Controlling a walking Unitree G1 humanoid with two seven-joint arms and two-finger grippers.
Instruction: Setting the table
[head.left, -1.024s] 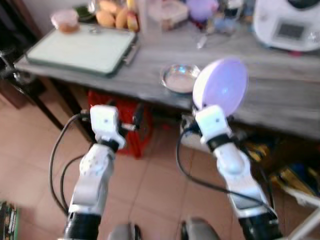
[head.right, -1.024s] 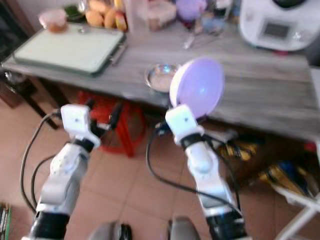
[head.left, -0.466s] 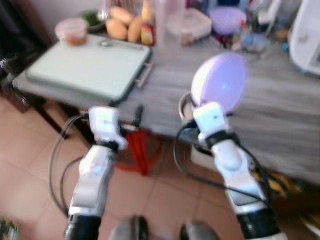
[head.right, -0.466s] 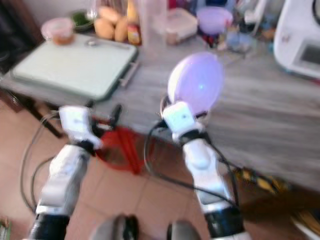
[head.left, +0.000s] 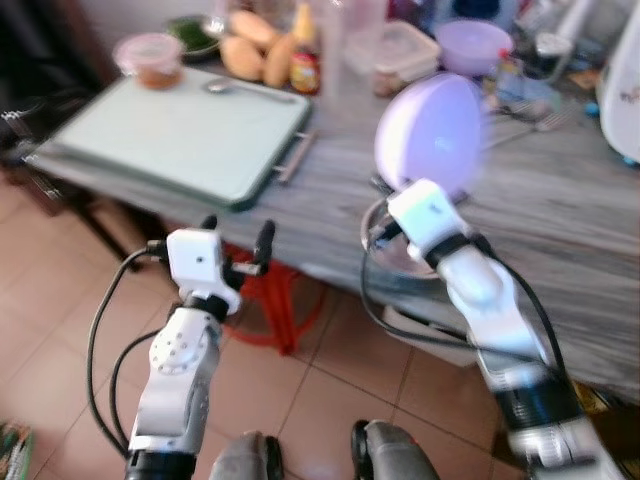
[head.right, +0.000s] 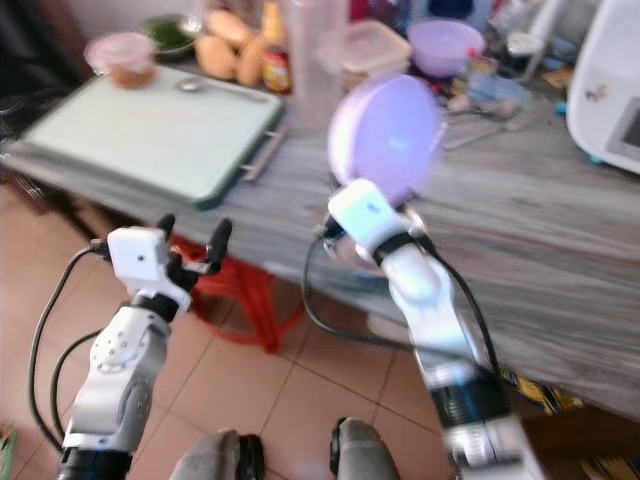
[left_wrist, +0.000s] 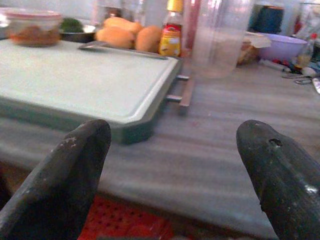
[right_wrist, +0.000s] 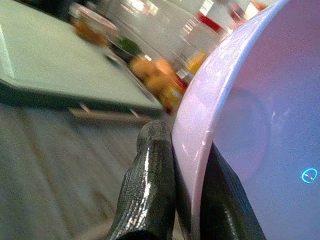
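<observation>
The right claw (head.left: 400, 190) grips a purple bowl (head.left: 428, 134) by its rim, on edge above the bench (head.left: 560, 220) at frame centre, the left claw (head.left: 236, 240) open and empty; judged next: level and lower it onto bare bench.

Looks like a home kitchen or dining corner, judging by the long grey wood-grain table (head.left: 560, 250) crowded with food and cookware: a pale green tray (head.left: 175, 135), a lidded tub of food (head.left: 150, 58), rounded yellow-orange fruit or bread (head.left: 262, 45), a sauce bottle (left_wrist: 171, 35), a tall clear plastic jug (left_wrist: 220, 37), a lilac bowl (head.left: 478, 42) and a white countertop appliance (head.right: 612, 95). Floored in terracotta tiles (head.left: 50, 350), with a red plastic stool or crate (head.left: 275, 300) tucked under the table edge, as in a lived-in house rather than a lab or shop.
</observation>
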